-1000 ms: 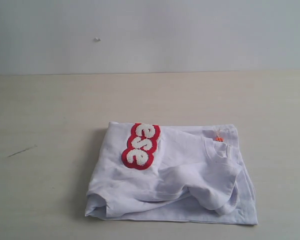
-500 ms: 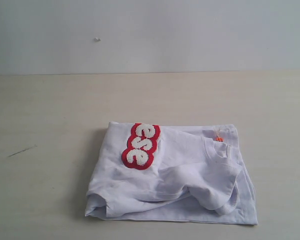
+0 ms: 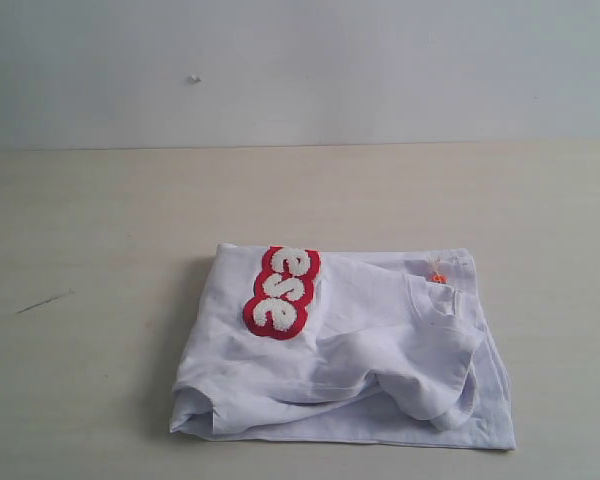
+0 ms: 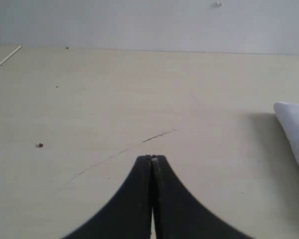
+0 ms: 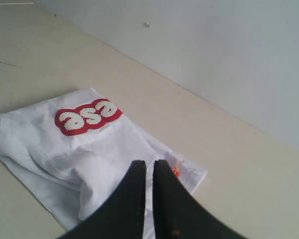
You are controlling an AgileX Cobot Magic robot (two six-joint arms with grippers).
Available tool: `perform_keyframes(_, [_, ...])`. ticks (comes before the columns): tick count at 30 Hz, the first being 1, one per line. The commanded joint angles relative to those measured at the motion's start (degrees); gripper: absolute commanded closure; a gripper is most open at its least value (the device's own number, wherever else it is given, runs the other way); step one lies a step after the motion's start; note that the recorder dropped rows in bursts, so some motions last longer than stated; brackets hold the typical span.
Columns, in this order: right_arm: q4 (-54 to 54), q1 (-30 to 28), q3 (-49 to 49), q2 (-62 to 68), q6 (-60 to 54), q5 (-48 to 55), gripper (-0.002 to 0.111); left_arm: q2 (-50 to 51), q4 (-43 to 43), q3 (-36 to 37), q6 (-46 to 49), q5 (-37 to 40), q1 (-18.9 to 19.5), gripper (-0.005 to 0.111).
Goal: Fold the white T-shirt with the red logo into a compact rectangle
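Left claw is held over bare counter, jaws pressed together, with a corner of the white T-shirt off to one side; right claw points nearly level, high up and short of the shirt, jaws all but touching and gripping nothing, well away from the orange tag; the shirt lies as a rumpled folded rectangle on the counter's near part, the red logo on top toward its far left corner; nothing has shifted since a second ago.

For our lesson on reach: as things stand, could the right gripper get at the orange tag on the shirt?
Probably yes. The orange tag lies uncovered on the shirt, well away from the right gripper, nothing between them. Its shut jaws must open first.
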Motion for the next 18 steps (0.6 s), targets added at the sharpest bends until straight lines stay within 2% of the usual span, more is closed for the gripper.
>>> perform_keyframes(1, [-0.1,0.1,0.4,-0.3,0.2,-0.4,0.101,-0.3,-0.5,0.2,-0.3,-0.7,0.2,0.107])
perform_keyframes(5, [-0.1,0.1,0.4,-0.3,0.2,-0.6,0.101,-0.3,-0.5,0.2,-0.3,-0.7,0.2,0.107])
perform_keyframes(11, [-1.3,-0.2,0.4,-1.8,-0.4,-6.5,0.101,-0.3,-0.5,0.2,-0.2,-0.7,0.2,0.107])
perform_keyframes(14, [-1.4,-2.4,0.4,-4.8,0.7,-6.6,0.101,-0.3,-0.5,0.2,-0.2,-0.7,0.2,0.107])
perform_keyframes(18, [-4.3,-8.2,1.7,-7.7,9.8,-6.8,0.101,-0.3,-0.5,0.2,-0.1,-0.7,0.2,0.107])
